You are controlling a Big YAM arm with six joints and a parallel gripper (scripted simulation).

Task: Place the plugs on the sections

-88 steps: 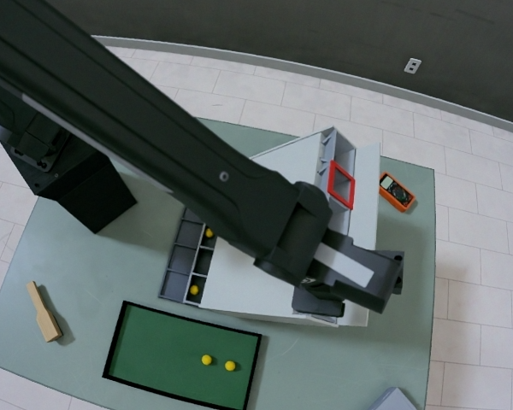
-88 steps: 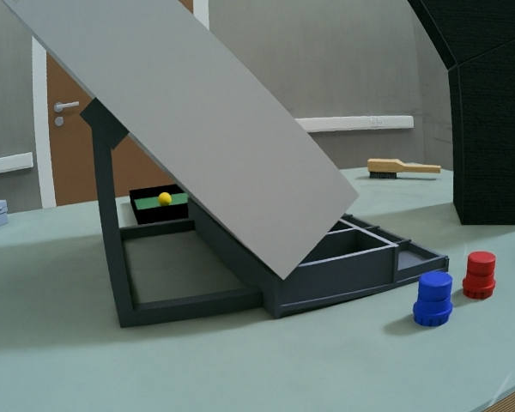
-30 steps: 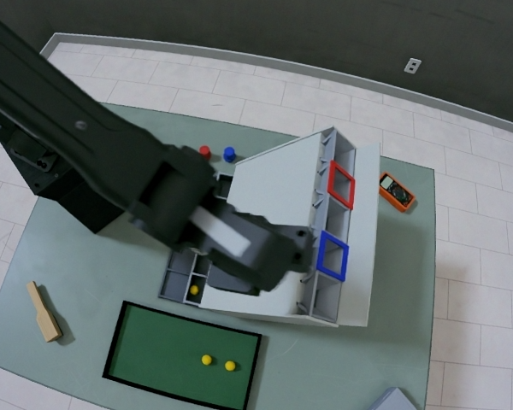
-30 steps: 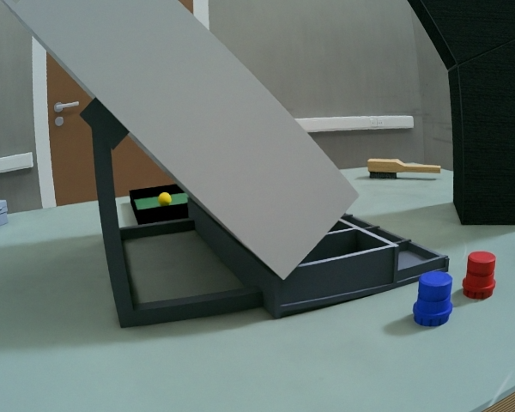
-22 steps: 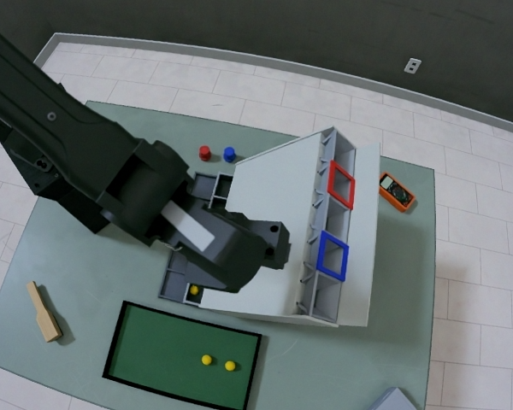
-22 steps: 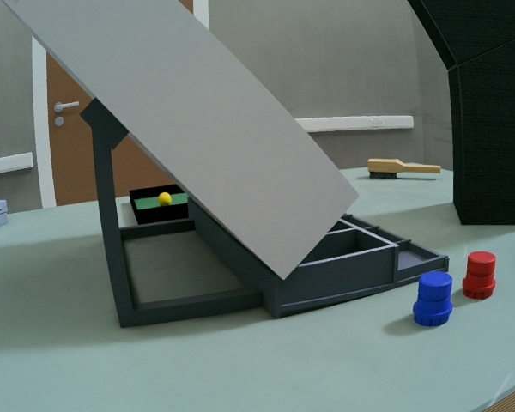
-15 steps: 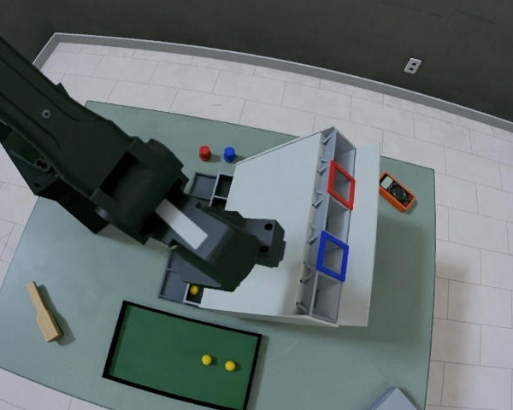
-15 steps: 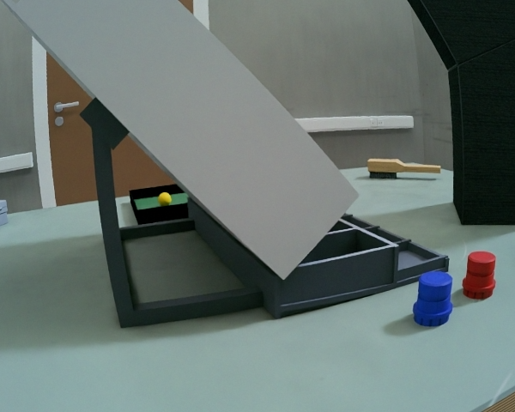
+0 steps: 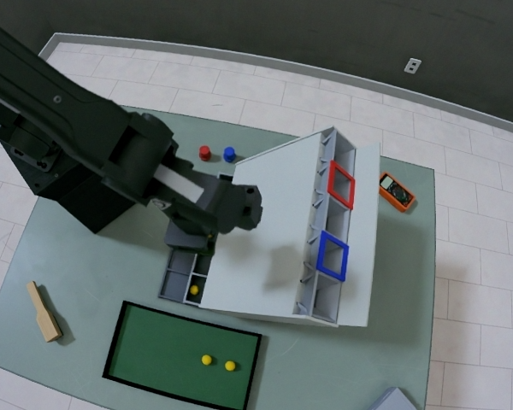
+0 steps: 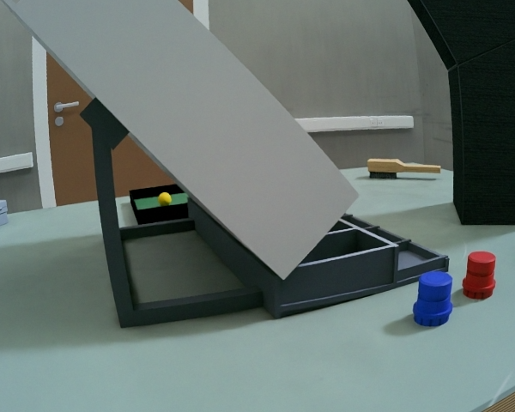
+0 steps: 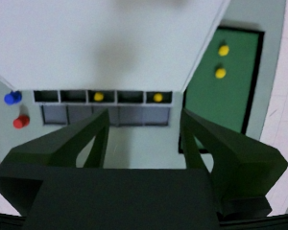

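Observation:
The white cover (image 9: pixel 265 229) slopes down from the funnels to a row of several grey sections (image 11: pixel 103 97). The red-banded funnel (image 9: pixel 341 184) and the blue-banded funnel (image 9: pixel 332 255) sit at the top. In the wrist view one yellow marble (image 11: pixel 99 97) lies in the middle section and another (image 11: pixel 157 97) in the section nearest the tray. The red plug (image 9: pixel 204 152) and blue plug (image 9: pixel 229 154) stand on the mat beside the sections' far end. My gripper (image 11: pixel 144 115) is open and empty, above the sections' flat front parts.
A green tray (image 9: pixel 181 353) with a black rim holds two yellow marbles (image 9: pixel 207 360) (image 9: pixel 229 365). A wooden brush (image 9: pixel 44 311) lies at the left, an orange multimeter (image 9: pixel 396 190) behind the funnels, and a grey box (image 9: pixel 392 399) at the mat's corner.

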